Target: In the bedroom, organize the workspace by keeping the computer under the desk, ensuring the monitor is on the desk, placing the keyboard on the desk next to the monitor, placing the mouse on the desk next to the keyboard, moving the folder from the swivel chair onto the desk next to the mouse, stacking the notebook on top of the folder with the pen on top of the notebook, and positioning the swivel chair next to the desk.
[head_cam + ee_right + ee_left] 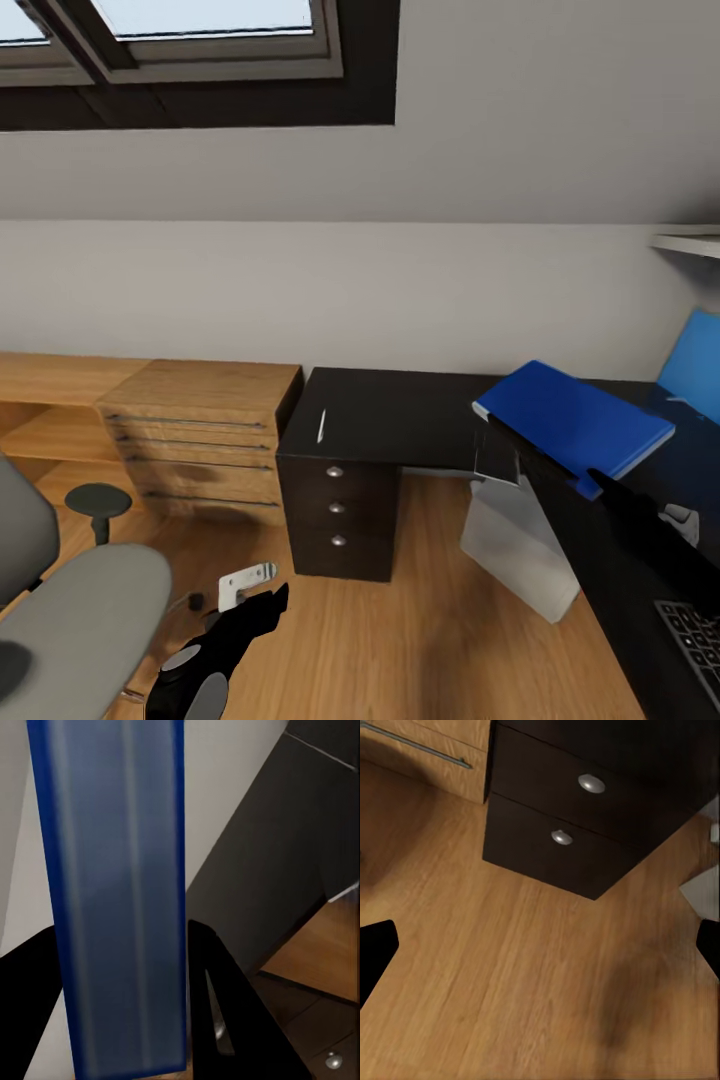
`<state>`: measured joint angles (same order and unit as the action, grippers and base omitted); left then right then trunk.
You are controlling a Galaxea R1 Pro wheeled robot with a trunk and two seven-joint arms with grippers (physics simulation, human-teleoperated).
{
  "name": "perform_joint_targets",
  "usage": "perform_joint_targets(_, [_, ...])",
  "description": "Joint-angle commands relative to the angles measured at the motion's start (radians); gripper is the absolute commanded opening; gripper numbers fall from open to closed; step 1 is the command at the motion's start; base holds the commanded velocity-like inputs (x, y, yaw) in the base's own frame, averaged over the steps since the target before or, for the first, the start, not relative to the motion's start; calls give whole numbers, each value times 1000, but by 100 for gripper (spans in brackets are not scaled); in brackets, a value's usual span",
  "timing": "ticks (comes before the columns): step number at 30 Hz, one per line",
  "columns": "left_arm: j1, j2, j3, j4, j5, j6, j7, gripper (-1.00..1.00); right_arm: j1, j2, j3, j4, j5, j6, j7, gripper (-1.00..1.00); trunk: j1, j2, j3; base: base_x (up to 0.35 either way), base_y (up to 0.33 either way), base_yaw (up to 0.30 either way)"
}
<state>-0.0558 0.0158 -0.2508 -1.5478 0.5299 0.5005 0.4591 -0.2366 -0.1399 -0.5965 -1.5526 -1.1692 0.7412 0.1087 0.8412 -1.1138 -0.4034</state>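
Right gripper [124, 1005] fingers clamp the folder [572, 417], tilted above the surface [400, 410]; left gripper [540, 949] fingers spread, empty.

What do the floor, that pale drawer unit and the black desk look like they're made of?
The floor looks like warm wooden planks, its grain showing. The pale drawer unit seems light wood too, with thin metal bar handles. The black desk looks dark matte, perhaps laminate; its drawers carry round silvery knobs.

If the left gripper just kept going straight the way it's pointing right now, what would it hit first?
Most likely the bare wooden floor. The left wrist view looks along the open left gripper onto floorboards, just short of the black drawer unit. Nothing else seems to lie between, though depth is hard to judge.
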Motion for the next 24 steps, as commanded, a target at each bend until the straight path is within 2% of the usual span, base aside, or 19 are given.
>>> perform_joint_targets(1, [-1,1,-2,-2,10,1,10,100,-1,0,-2,0,3,6,5,-100,-4,7,2,0,0,-272])
perform_joint_targets(12, [-1,1,-2,-2,10,1,10,100,-1,0,-2,0,3,6,4,-100,-46,84,37,0,0,-271])
perform_joint_targets(24, [-1,1,-2,-2,11,1,10,100,-1,-7,0,2,0,18,12,-100,-92,168,74,0,0,-29])
